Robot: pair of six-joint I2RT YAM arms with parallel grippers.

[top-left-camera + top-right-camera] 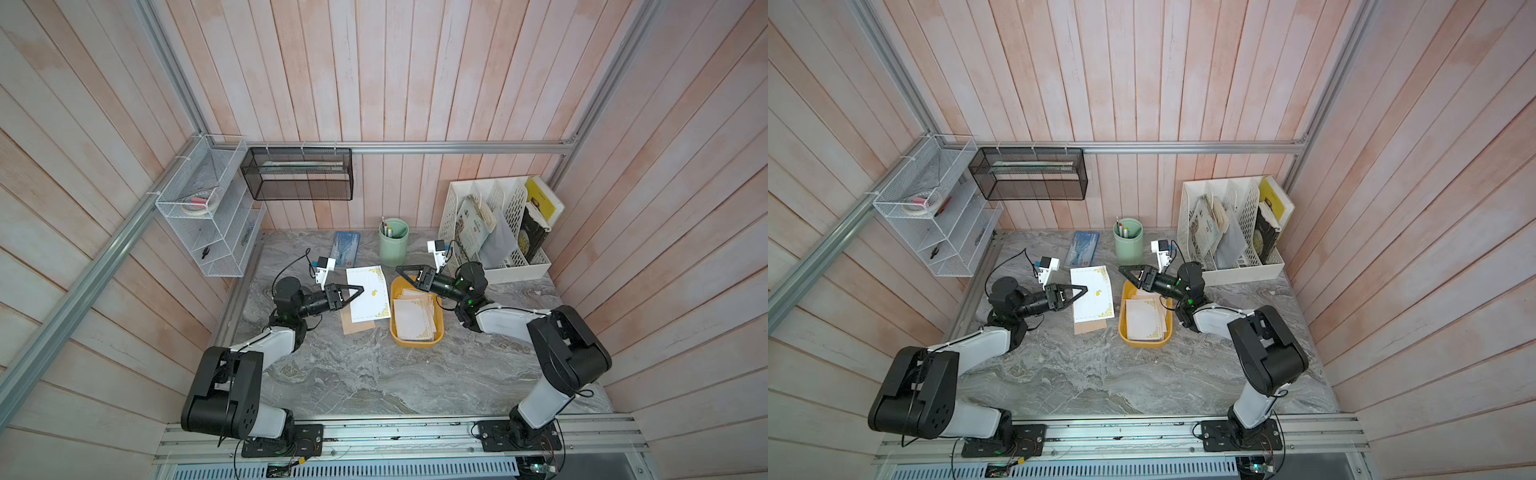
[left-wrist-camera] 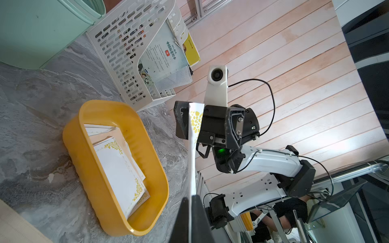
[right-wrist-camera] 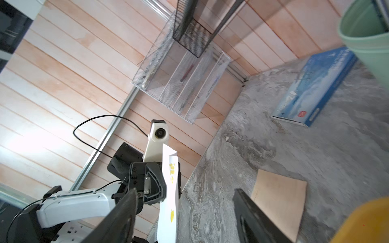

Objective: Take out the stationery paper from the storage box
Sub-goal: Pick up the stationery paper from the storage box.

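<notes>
White gold-cornered sheet (image 1: 372,305) clear of the box (image 1: 415,342), held above the bench (image 1: 374,374) just left of it, clamped in my closed left tool (image 1: 360,289), tan sheet (image 1: 357,328) on the bench beneath, other sheets (image 1: 413,320) inside the box, my right tool (image 1: 399,270) open, empty, over the box's far end.

Bright, even light; edges bowed — wrist foregrounds blurred.

White shells, black joint housings on left arm (image 1: 270,343) and right arm (image 1: 507,321). Black angular right gripper (image 2: 207,123), white camera mount (image 2: 216,84), looping black cable (image 2: 273,101), green light (image 2: 221,150), possibly a status LED.
</notes>
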